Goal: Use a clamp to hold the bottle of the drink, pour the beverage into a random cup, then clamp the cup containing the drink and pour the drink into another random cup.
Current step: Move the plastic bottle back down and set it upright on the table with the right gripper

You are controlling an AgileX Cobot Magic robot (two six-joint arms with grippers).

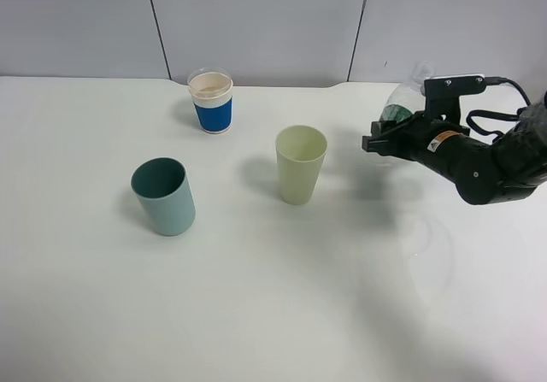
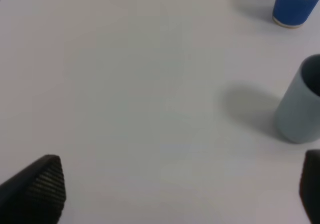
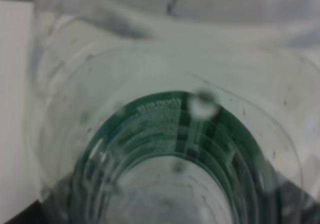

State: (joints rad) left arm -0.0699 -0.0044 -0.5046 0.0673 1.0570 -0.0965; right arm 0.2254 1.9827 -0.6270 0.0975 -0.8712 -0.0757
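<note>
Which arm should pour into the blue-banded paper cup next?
Right. The right gripper is shut on the bottle, on the pale green tumbler's far side from the paper cup. The left gripper is open and empty near the teal tumbler.

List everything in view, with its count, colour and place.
short paper cup with a blue band: one, blue and white, far side of the table.
plain teal plastic tumbler: one, teal, near left.
pale yellow-green plastic tumbler: one, pale green, middle.
small clear plastic bottle with a dark green label: one, clear and green, in the right gripper.
white table: one, white, under the cups.
left gripper: one, black, open, above bare table.
right gripper: one, black, shut on the bottle.
</note>
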